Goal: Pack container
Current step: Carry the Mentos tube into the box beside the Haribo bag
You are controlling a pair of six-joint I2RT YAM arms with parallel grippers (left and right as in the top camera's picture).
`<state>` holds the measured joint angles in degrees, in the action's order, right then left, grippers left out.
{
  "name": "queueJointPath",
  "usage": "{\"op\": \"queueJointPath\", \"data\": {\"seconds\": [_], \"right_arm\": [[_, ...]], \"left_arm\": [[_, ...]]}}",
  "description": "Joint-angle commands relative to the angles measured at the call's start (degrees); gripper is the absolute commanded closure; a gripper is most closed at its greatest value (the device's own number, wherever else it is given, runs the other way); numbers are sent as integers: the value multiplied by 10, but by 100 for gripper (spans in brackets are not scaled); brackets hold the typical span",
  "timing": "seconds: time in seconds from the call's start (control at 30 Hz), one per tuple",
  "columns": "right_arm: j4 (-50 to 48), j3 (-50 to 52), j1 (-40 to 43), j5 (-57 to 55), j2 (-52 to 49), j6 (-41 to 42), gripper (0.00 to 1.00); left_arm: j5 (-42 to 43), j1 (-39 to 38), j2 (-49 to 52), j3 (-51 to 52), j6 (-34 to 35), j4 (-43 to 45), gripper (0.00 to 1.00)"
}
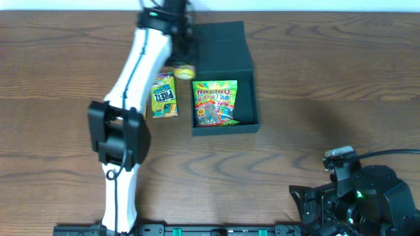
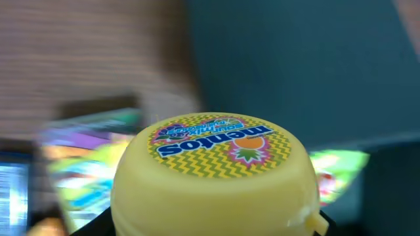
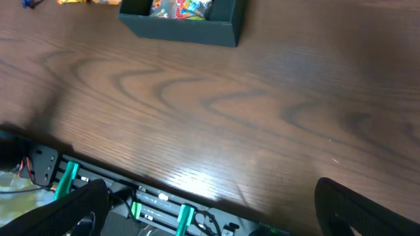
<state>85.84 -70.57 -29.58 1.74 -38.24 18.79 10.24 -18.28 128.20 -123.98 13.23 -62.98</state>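
The container (image 1: 248,123) is a matte black box with its flap lid open at the back. A Haribo packet (image 1: 215,102) lies inside it. My left gripper (image 1: 182,64) is shut on a yellow Mentos tub (image 2: 216,177), holding it just left of the box's left wall. The tub fills the left wrist view and hides the fingers. A green Pretz packet (image 1: 164,96) lies on the table left of the box. My right gripper (image 3: 210,210) is open and empty near the table's front right edge. The box also shows in the right wrist view (image 3: 184,29).
The left arm (image 1: 128,98) stretches from the front edge up to the box's left side. The right arm's base (image 1: 357,196) sits at the front right corner. A rail with green clips (image 3: 151,203) runs along the front edge.
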Motion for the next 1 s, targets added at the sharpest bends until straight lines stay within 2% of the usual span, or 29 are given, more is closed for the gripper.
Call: {"op": "queueJointPath", "data": {"seconds": [0.0, 0.23, 0.4, 0.47, 0.63, 0.87, 0.97], "right_arm": [[-1, -6, 3, -2, 0, -9, 1], [-1, -6, 3, -2, 0, -9, 1], [-1, -6, 3, -2, 0, -9, 1], [-1, -6, 3, -2, 0, -9, 1], [-1, -6, 3, -2, 0, -9, 1], [-1, -6, 3, -2, 0, -9, 1], [-1, -6, 3, -2, 0, -9, 1]], "left_arm": [[3, -47, 3, -15, 47, -1, 94], [-4, -131, 9, -14, 88, 9, 94], [-29, -175, 18, -7, 167, 9, 94], [-33, -189, 19, 7, 177, 16, 94], [-34, -208, 19, 37, 181, 26, 94], [-22, -212, 19, 60, 263, 40, 94], [-1, -215, 19, 72, 277, 41, 94]]}}
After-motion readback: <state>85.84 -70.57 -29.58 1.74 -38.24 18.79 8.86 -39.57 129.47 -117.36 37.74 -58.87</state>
